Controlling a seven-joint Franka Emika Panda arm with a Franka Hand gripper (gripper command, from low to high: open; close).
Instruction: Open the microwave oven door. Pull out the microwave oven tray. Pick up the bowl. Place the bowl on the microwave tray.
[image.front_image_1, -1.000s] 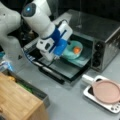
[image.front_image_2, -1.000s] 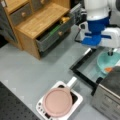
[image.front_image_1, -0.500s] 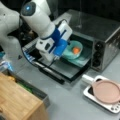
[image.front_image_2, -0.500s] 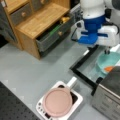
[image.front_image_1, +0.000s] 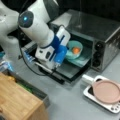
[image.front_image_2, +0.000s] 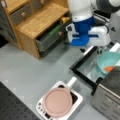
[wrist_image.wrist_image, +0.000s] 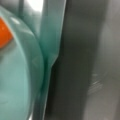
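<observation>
Reaching down over the microwave oven door (image.front_image_1: 65, 70), the gripper (image.front_image_1: 62, 58) hangs at the rim of the bowl (image.front_image_1: 74, 49) on a front view's left. The door lies folded down flat in front of the microwave oven (image.front_image_1: 100, 37), and the dark microwave oven tray (image.front_image_1: 83, 61) shows at the oven's mouth, with the bowl resting at that mouth over the tray. An orange lump (image.front_image_1: 76, 50) sits inside the bowl.

In a front view the gripper (image.front_image_2: 100, 50) hangs beside the bowl (image.front_image_2: 110, 62), whose orange lump (image.front_image_2: 109, 68) shows near the corner of the microwave oven (image.front_image_2: 110, 97); the microwave oven door (image.front_image_2: 86, 68) spreads out from the oven toward that view's left.

The wrist view is filled by the bowl (wrist_image.wrist_image: 20, 75) at its left, with the orange lump (wrist_image.wrist_image: 4, 32) at the edge; a pale translucent strip (wrist_image.wrist_image: 51, 42) lies against the bowl's rim, and dark metal fills the rest. The fingers are spread, not closed on the rim.

Near the oven, on the grey table (image.front_image_1: 72, 100), a pink plate (image.front_image_1: 107, 91) lies on a white electric cooker (image.front_image_1: 87, 92). A wooden cabinet (image.front_image_2: 37, 22) stands well apart from the oven, one drawer (image.front_image_2: 50, 37) pulled open.
</observation>
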